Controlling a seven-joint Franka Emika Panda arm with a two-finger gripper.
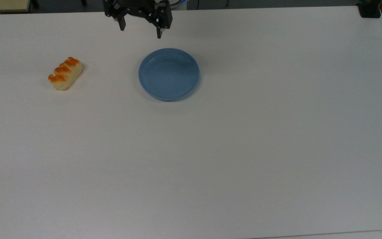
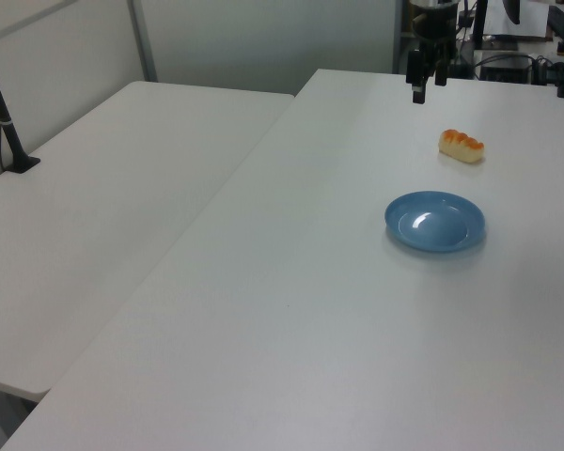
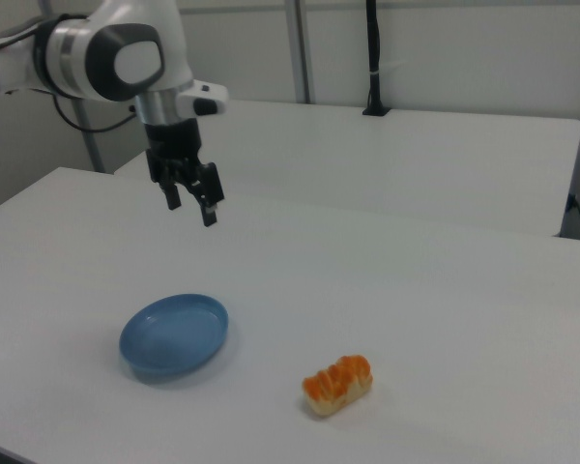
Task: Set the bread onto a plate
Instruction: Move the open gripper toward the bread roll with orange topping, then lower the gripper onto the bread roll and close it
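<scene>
The bread [image 1: 65,73], a pale-yellow loaf with orange-brown glazed bumps, lies on the white table at the top view's left; it also shows in the left view [image 2: 461,146] and the right view [image 3: 337,384]. The light-blue plate [image 1: 169,74] sits empty near the table's middle, seen too in the left view [image 2: 435,222] and the right view [image 3: 174,335]. My gripper [image 1: 140,33] hangs open above the table by its far edge, beyond the plate and between plate and bread in the top view. In the right view the gripper [image 3: 191,210] is high over the table with nothing between its fingers.
The white table [image 1: 211,159] stretches wide on all sides of the plate. A second white table [image 2: 103,188] adjoins it in the left view, with a black post [image 2: 5,117] clamped at its edge. A black clamp [image 1: 369,10] sits at the top view's far right corner.
</scene>
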